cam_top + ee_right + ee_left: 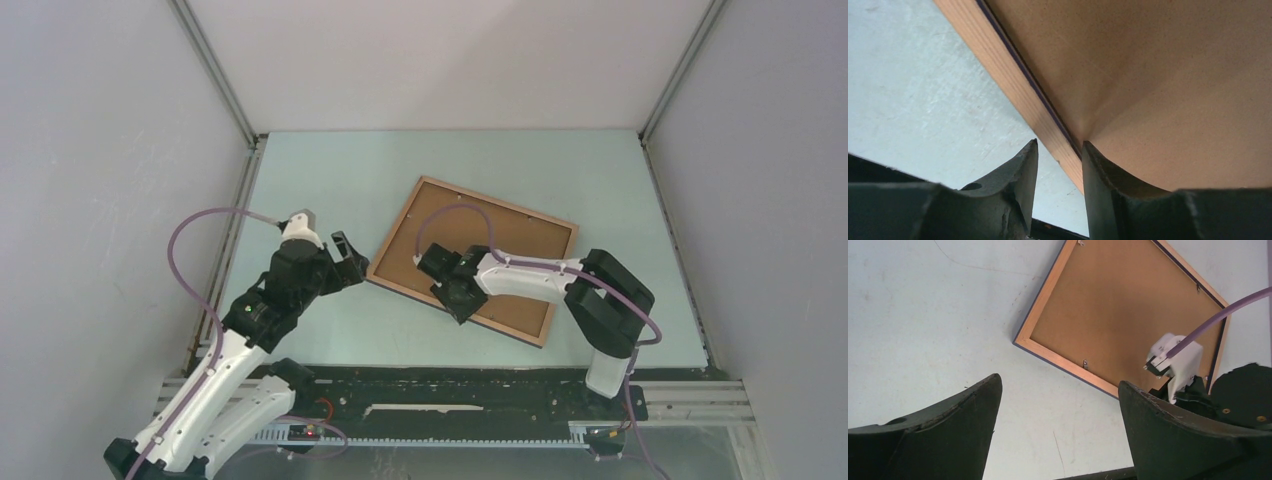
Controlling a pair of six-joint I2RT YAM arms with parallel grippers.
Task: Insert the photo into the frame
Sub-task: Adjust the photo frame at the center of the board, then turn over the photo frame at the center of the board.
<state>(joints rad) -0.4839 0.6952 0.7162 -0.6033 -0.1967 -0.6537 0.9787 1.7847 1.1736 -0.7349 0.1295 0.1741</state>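
Handling: the large rectangular picture frame with thin wood-brown rails (1058, 354) looks stiff and light. The rails are slim, so it will likely rack if levered from one corner. The hidden face may be glazed, so treat it as fragile.
Frame position: flat on the pale green tabletop (330, 330), back face up, skewed, mid-table.
Backing: a plain brown backing board (530, 240) sits inside the rails, with small metal clips (1085, 363) on the rail.
Photo: not visible in any view; can't tell whether it's under the board.
Grip point: rails only. The board is flush and smooth, with nothing to pinch. The outer edge with the dark navy lip looks like the best purchase.
Right hand: right hand (1060, 155) straddles the near-left rail, one finger on the tabletop side and one on the board side. The gap is narrow; can't tell whether it's actually clamping.
Left hand: left hand (1059, 382) is released and empty, hanging over bare tabletop just beside the frame's left corner.
Surface: smooth and matte with faint scuffs. The frame will probably slide if pushed sideways, so brace it before prying.
Room: grey-white walls (90, 150) on three sides, with aluminium corner posts (215, 70). A purple cable (1220, 320) loops over the board.
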